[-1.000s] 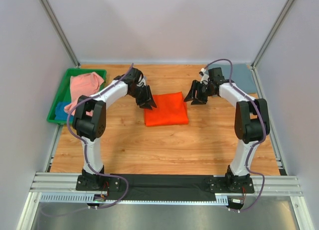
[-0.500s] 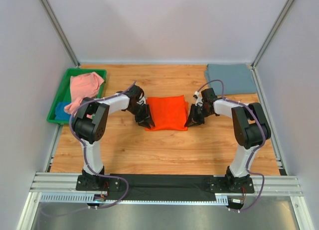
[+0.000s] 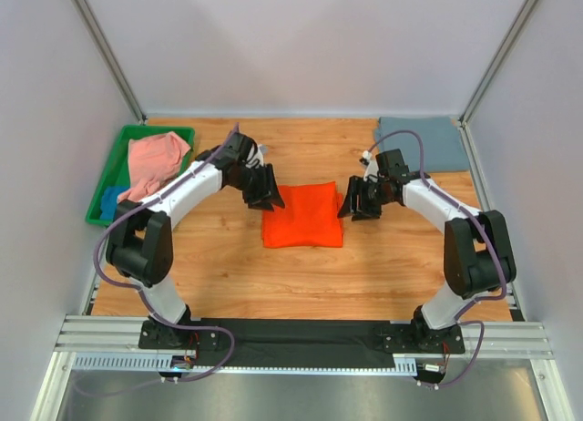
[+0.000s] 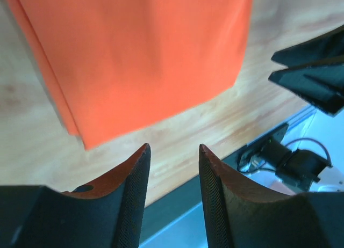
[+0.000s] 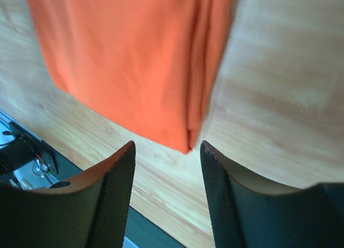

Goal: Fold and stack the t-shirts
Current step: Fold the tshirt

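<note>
The left gripper [image 4: 173, 148] is seen with its jaws parted and nothing held between them, at the left edge of the folded orange t-shirt [image 3: 303, 216]. The right gripper [image 5: 166, 146] is likewise spread and empty at the shirt's right edge. Both arms are angled inward over the table [image 3: 301, 275], with the shirt laid mid-table between them.

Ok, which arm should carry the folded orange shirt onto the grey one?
Right, probably: its open tool is beside the orange shirt, and the grey shirt lies on that arm's side.
</note>
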You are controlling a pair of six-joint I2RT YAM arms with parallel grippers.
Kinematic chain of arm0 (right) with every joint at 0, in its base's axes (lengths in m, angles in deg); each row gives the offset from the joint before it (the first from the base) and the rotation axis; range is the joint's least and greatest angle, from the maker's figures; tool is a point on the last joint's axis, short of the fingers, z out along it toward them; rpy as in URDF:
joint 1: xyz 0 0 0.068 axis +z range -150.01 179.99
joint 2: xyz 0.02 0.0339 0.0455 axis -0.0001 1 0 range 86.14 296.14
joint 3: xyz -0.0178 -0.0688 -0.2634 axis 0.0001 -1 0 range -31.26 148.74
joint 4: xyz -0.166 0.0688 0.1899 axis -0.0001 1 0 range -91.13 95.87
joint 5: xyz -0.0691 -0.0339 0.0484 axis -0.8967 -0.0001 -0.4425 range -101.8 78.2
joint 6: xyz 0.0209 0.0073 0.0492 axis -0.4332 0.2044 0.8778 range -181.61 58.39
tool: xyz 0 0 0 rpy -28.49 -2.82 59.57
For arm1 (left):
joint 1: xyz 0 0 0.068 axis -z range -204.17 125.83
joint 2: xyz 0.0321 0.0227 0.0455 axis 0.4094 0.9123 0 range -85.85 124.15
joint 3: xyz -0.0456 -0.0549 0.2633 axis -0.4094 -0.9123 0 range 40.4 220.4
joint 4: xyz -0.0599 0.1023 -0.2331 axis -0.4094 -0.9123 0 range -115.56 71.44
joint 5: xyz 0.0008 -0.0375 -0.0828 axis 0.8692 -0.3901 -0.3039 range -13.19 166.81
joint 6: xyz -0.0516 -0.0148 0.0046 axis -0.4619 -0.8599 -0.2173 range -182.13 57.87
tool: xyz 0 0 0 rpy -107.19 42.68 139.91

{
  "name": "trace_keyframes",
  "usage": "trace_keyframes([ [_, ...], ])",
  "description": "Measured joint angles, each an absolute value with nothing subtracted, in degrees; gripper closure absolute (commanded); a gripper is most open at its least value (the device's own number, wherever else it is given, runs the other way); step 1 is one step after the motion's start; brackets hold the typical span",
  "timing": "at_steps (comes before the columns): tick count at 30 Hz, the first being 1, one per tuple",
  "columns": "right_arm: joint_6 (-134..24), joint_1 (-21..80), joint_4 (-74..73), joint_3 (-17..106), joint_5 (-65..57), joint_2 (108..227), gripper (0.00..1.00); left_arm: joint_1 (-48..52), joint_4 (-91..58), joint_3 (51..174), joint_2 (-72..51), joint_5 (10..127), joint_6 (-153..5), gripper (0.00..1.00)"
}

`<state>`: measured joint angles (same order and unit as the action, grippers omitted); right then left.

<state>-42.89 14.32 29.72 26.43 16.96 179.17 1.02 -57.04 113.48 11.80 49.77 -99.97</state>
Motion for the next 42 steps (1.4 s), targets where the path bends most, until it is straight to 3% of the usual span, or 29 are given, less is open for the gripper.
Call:
trace_keyframes([
  [11, -49.5, 11.4, 31.6, 50.7, 19.8, 197.7, 0.39, -9.8, -57.1, 131.5, 30.1, 48.8, -87.4, 0.53],
  [21, -52.7, 10.4, 32.5, 59.6, 25.4, 210.3, 0.41, -11.2, -57.7, 138.1, 38.9, 45.9, -79.2, 0.53],
  [27, -52.9, 10.4, 31.4, 63.5, 29.2, 214.4, 0.56, -12.2, -56.2, 138.4, 41.8, 41.4, -77.8, 0.58],
  [30, -52.8, 10.4, 30.3, 63.5, 30.4, 214.5, 0.72, -12.2, -55.5, 138.4, 42.9, 39.8, -77.9, 0.71],
  [31, -52.6, 10.4, 29.7, 63.5, 30.7, 214.5, 0.82, -12.2, -55.4, 138.4, 43.0, 39.4, -78.0, 0.83],
  [34, -52.1, 10.4, 28.3, 63.3, 31.3, 214.5, 1.00, -12.2, -54.7, 138.7, 43.0, 38.2, -78.5, 1.00],
  [42, -48.9, 10.4, 27.1, 60.2, 29.7, 210.0, 1.00, -12.0, -50.5, 138.2, 41.1, 36.1, -83.9, 1.00],
])
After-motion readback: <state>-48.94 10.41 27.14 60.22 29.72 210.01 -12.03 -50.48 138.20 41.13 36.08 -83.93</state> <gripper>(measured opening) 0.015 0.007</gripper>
